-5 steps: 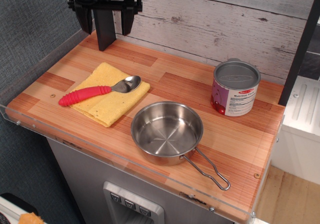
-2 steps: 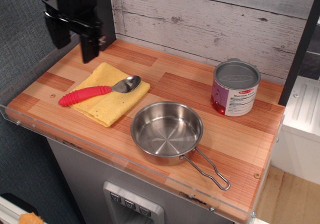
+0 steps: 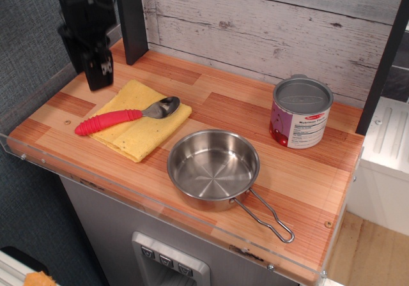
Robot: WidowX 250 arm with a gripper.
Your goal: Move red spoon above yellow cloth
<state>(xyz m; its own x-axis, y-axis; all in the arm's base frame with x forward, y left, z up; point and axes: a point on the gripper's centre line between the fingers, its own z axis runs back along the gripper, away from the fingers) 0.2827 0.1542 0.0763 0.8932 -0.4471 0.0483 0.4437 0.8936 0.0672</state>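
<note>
Since the earlier frames the gripper [image 3: 96, 69] has swung from the back wall toward the left edge of the tabletop [image 3: 223, 107] and now hangs low near the yellow cloth's [image 3: 137, 133] far left corner, apart from it. It is seen side-on, so I cannot tell whether its jaws are wide or narrow; they hold nothing. Nothing else has shifted: the red spoon [image 3: 124, 115] lies across the cloth, its bowl near the right corner and its handle tip past the left edge. Just beside the cloth's right stands a steel pan [image 3: 213, 168], and a can [image 3: 301, 112] stands well apart.
</note>
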